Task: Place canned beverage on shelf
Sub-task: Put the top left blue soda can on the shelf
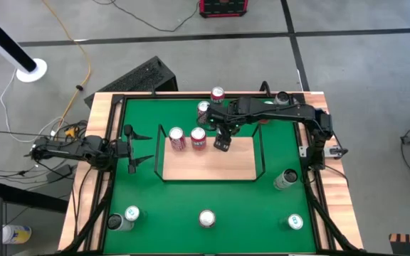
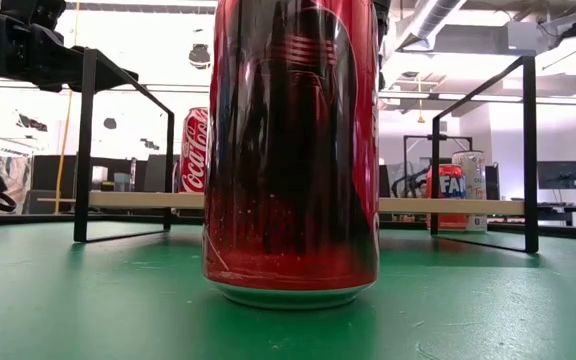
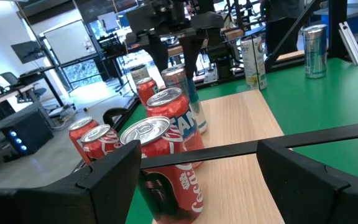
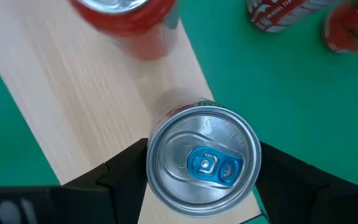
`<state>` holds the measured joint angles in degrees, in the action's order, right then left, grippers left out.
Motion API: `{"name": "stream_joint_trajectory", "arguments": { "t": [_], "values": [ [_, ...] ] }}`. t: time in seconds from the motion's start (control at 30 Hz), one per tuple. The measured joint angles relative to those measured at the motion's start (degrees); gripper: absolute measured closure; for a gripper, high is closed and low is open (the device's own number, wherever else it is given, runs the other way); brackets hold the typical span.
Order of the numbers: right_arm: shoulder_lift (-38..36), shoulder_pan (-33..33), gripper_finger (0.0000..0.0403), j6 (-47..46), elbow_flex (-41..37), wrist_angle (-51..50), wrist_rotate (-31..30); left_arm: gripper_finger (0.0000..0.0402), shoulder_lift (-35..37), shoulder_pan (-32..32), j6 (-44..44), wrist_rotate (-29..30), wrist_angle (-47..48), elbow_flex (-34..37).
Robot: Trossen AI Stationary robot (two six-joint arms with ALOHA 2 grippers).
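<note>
The shelf (image 1: 212, 165) is a light-wood board with black wire rails, in the middle of the green table. Two red cans (image 1: 177, 139) (image 1: 198, 137) stand on its far left part. My right gripper (image 1: 223, 142) is over the shelf's far edge, shut on a can with a silver top and blue tab (image 4: 197, 140). This can also shows in the left wrist view (image 3: 190, 106), beside the red cans. My left gripper (image 1: 135, 148) is open and empty, level, just left of the shelf's left rail. My right gripper pinches the can's upper wall (image 4: 154, 155) between its two fingers (image 4: 126, 171), one on each side just below the rim. The fingers come from above, pointing down. The can is upright at the board's far edge; whether its base rests on the board I cannot tell.
Two more red cans (image 1: 217, 94) (image 1: 203, 109) stand on the table beyond the shelf. Other cans stand at the right (image 1: 287, 179), near right (image 1: 294, 222), near middle (image 1: 206, 218) and near left (image 1: 124, 217). The shelf's right half is bare.
</note>
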<state>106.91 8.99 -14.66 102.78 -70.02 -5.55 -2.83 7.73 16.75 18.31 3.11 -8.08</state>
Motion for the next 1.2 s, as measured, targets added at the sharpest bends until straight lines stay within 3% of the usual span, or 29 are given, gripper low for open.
{"name": "stream_joint_trajectory", "arguments": {
  "t": [0.2,0.6,0.93,1.2],
  "values": [
    [0.00,0.00,0.0126,-6.69,0.00,-0.08,-2.09,0.0095,-0.01,0.00,0.00,0.00,0.00,0.00],
    [0.00,-1.56,0.0126,-10.38,0.00,-0.26,-2.11,0.0095,0.00,0.00,0.00,0.00,-0.02,0.00],
    [0.00,-1.88,0.0075,-9.05,0.02,0.47,-2.06,0.0095,-0.02,0.00,0.00,0.00,0.00,0.00],
    [0.00,-1.70,0.0070,-9.70,0.29,4.47,-2.11,0.0095,-0.02,0.00,0.00,0.00,0.00,0.00]
  ]
}}
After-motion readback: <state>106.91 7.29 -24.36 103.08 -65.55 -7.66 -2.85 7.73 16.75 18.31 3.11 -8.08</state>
